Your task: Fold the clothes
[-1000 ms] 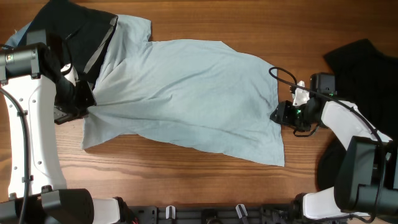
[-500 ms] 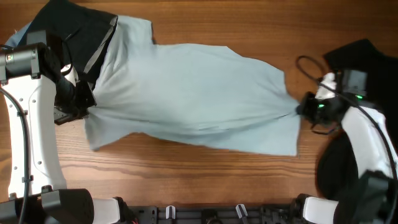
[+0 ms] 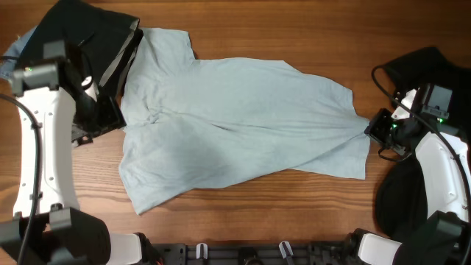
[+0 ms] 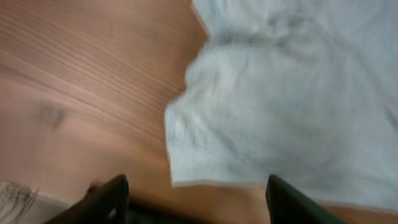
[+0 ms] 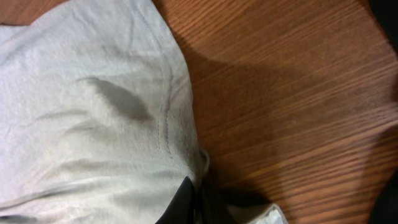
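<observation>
At the far left a black garment (image 3: 81,29) lies heaped on the corner of the bench (image 3: 294,29), and the upper left edge of the pale T-shirt (image 3: 235,118) lies against it. Just below that heap the left gripper (image 3: 110,118) sits above the shirt's left edge. The left wrist view shows it released, its jaws spread wide with nothing between them. A rounded corner of cloth lies flat on the wood well below the jaws, not in them. My reading is that this end has been let down onto the bench so that it can lie as a flat base for folding.

The T-shirt runs across the middle of the bench. 1 sleeve points toward the far edge at upper left and a broad flap reaches toward the near edge at lower left. Long creases fan across the body and converge on its right end, which suggests the cloth is under tension from that side.

There the right gripper (image 3: 372,127) is clenched on the T-shirt. In the right wrist view a stitched edge is bunched into the closed jaws and the rest of the cloth trails away to the left. The hold seems meant to draw the shirt out straight. Beyond it, at the right edge, a second dark garment (image 3: 419,62) lies just clear of the T-shirt.
</observation>
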You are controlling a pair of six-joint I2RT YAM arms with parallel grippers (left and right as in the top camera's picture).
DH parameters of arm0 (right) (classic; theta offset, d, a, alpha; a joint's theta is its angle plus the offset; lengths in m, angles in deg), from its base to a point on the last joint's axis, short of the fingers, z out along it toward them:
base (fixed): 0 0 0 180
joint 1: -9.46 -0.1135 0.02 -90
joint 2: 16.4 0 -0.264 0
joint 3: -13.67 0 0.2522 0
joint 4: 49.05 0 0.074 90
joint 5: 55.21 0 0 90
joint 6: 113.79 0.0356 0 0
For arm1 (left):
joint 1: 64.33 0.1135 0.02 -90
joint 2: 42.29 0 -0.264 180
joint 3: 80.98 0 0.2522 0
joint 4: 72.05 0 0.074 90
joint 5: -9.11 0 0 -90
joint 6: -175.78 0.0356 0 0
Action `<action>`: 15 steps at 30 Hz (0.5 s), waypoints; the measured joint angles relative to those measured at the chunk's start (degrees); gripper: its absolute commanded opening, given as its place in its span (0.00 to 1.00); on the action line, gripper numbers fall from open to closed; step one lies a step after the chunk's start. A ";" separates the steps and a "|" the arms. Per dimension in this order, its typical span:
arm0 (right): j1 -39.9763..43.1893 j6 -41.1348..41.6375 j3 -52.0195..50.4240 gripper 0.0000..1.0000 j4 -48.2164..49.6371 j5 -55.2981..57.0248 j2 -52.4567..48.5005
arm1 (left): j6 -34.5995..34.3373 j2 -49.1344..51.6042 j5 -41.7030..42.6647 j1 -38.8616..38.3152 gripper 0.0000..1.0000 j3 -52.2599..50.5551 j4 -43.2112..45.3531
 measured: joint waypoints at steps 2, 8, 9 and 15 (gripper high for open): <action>0.00 0.42 0.02 0.04 -0.94 0.07 0.00 | 1.07 0.04 3.13 1.36 0.04 -8.31 16.26; 0.00 1.38 0.02 0.04 -1.09 0.15 0.00 | 5.05 6.64 12.55 2.54 0.04 -18.95 32.33; 0.00 1.53 0.02 0.04 -1.11 0.15 0.00 | 5.22 8.90 13.05 2.51 0.04 -19.15 33.68; 0.00 1.95 0.04 0.04 -0.42 0.15 0.00 | 5.64 19.52 16.63 2.64 0.04 -19.08 43.63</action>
